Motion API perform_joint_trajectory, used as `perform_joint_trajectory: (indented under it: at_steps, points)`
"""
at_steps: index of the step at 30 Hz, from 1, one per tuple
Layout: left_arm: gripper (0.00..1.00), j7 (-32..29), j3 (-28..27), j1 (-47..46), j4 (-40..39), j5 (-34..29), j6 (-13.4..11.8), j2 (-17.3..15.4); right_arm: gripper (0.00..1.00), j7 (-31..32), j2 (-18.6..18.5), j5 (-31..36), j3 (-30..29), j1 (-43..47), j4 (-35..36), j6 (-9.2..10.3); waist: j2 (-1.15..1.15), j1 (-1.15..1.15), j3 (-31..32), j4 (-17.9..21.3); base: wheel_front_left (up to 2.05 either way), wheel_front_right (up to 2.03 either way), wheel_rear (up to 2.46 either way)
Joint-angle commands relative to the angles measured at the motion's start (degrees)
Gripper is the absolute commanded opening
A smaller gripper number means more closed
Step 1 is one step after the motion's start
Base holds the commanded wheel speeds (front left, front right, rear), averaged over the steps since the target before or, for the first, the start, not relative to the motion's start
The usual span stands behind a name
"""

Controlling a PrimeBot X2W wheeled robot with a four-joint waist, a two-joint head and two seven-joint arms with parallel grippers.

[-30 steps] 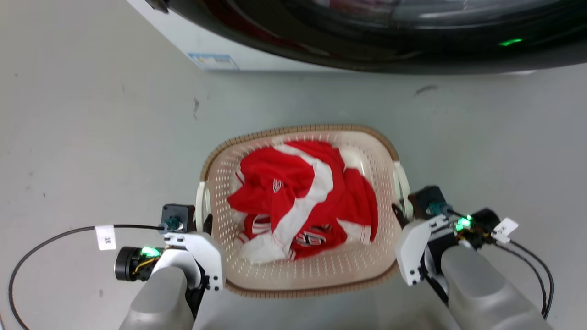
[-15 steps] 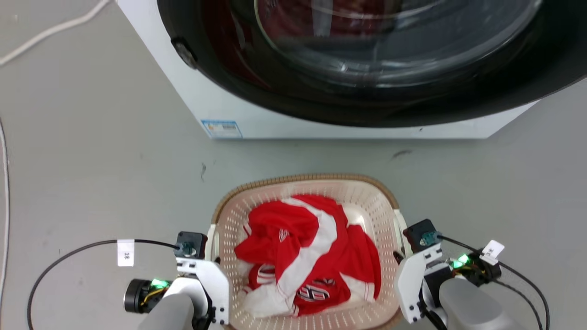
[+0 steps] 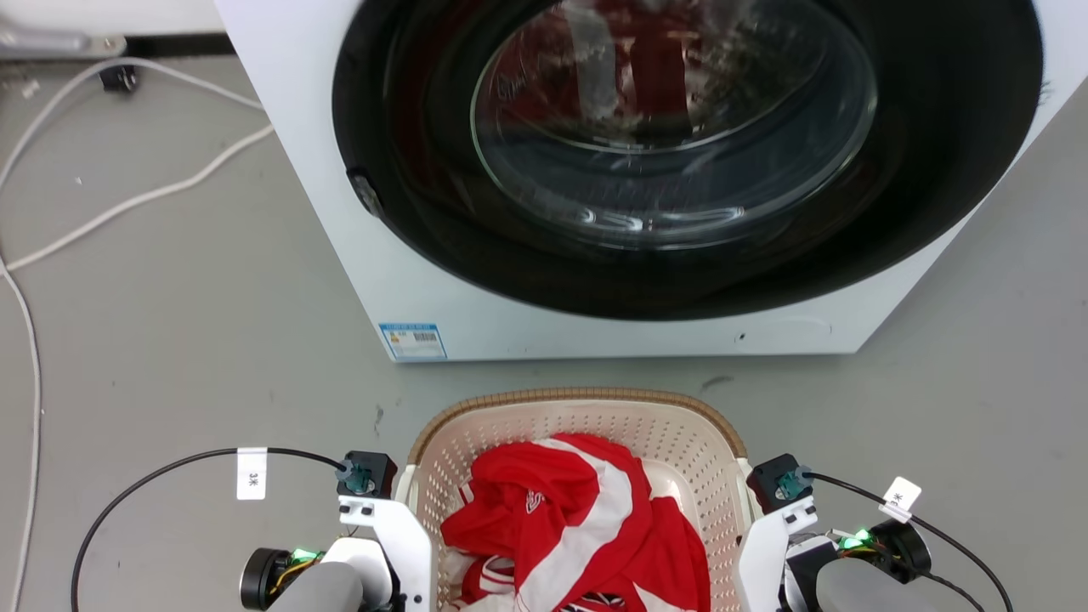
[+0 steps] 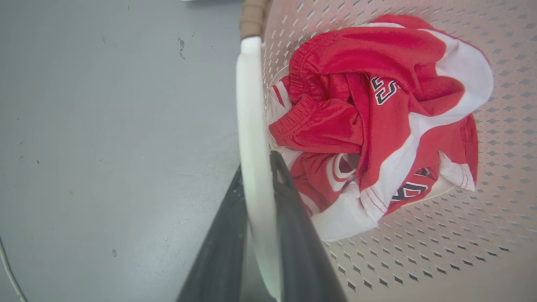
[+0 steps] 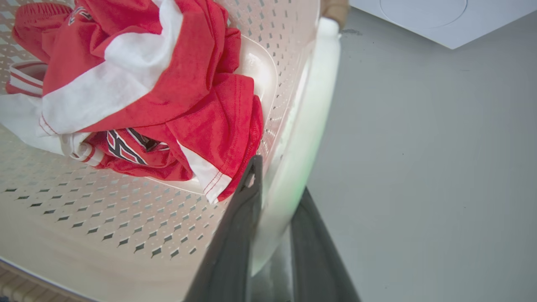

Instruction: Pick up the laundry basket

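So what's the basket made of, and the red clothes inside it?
The laundry basket looks like hard cream plastic, smooth and slightly shiny, with rows of punched holes. Its brown rim looks woven, but is probably moulded plastic too. The red-and-white sports clothes look like soft, thin fabric: they crumple and show stitched hems.
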State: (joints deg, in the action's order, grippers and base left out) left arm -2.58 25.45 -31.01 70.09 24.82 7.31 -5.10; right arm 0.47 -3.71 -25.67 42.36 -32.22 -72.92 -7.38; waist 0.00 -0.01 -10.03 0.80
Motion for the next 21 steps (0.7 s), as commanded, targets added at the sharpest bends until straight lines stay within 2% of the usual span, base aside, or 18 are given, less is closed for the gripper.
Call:
perform_joint_trajectory:
  at_steps: [1,21]
  points:
    - [0.00,-0.2,0.6,0.1,-0.9,0.4,0.2,0.2,0.00,0.2,0.4,-0.1,0.7,0.6,0.2,-0.20,0.00,0.01,1.5,0.0,0.00,0.00,0.00]
    - [0.00,-14.1,15.1,2.8,-7.1,18.8,0.2,-5.8,0.00,10.6,-3.2,-11.3,10.3,1.4,3.8,-0.18,0.00,0.01,9.5,-0.4,0.00,0.00,0.00]
